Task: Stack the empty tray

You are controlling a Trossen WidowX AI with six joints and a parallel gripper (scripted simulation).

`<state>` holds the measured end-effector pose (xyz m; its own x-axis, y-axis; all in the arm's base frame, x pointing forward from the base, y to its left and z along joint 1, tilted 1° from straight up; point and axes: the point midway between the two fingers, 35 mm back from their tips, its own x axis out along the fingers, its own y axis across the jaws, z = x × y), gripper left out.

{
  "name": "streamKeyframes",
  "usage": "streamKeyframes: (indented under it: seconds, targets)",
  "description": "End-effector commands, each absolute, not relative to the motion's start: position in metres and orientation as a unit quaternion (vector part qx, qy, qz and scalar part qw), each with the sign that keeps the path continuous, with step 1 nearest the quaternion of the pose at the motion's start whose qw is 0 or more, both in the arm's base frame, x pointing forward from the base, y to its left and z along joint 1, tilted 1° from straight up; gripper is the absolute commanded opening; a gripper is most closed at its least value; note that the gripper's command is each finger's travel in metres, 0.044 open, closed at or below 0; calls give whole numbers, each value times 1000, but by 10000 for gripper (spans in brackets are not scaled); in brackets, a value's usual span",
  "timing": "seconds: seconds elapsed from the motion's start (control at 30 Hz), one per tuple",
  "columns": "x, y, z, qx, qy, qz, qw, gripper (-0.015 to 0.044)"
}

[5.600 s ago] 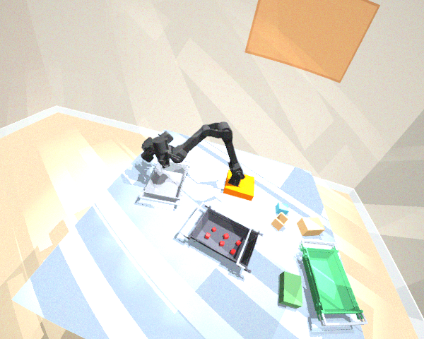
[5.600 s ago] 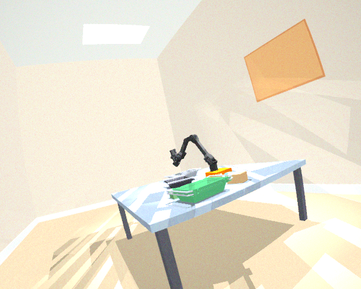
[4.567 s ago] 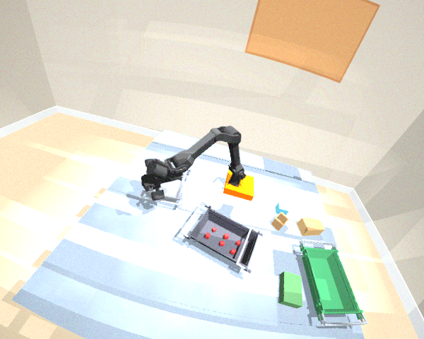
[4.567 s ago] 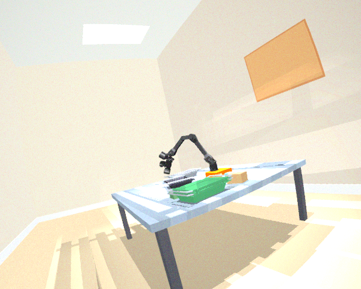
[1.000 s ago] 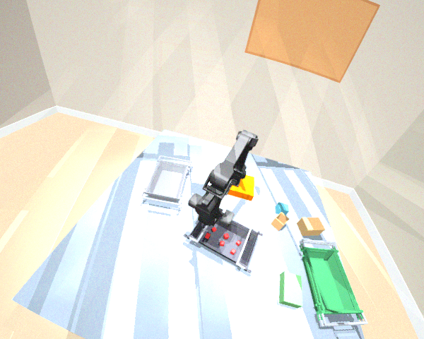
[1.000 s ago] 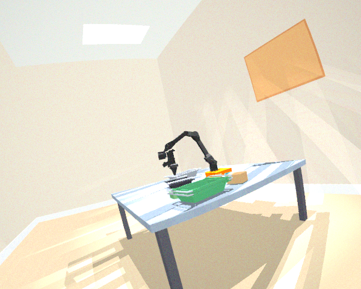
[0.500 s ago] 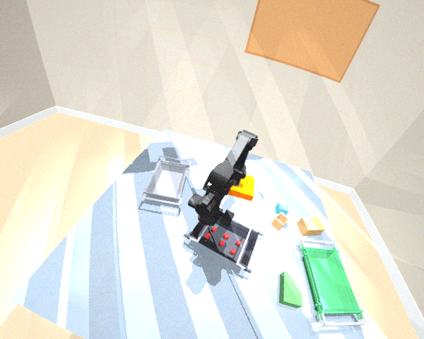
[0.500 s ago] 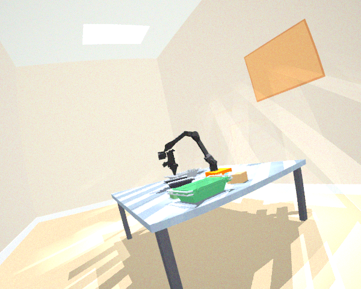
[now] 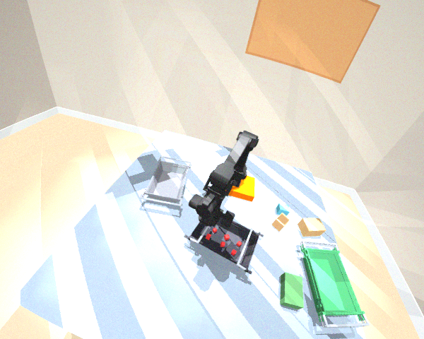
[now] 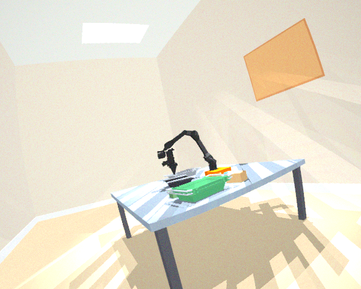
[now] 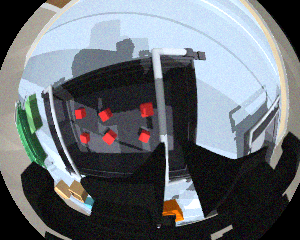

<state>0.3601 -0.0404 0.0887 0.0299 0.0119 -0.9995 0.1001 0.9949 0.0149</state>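
The black tray stands on the table with several small red blocks inside. One wire bar lies across its top near the end towards the green tray. The other bar also lies across the top, inward of its end. My gripper is slightly open and empty, above that second bar. Its left fingertip overlaps the bar in the wrist view; touching cannot be told. An empty grey tray stands apart, its bars out over its ends.
An empty green tray with bars out stands at the other side. Nearby are a green block, a tan block, small tan pieces, a blue piece and an orange block by the arm's base.
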Motion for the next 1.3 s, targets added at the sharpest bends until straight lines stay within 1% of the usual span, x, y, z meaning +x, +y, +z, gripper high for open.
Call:
streamKeyframes:
  seconds: [0.0,0.4,0.5,0.53,1.27]
  targets:
    - [360,-40,89,40,696,-31,716,84]
    - [360,-40,89,40,696,-31,716,84]
    - [360,-40,89,40,696,-31,716,5]
    - [360,-40,89,40,696,-31,716,0]
    - [360,-40,89,40,696,-31,716,0]
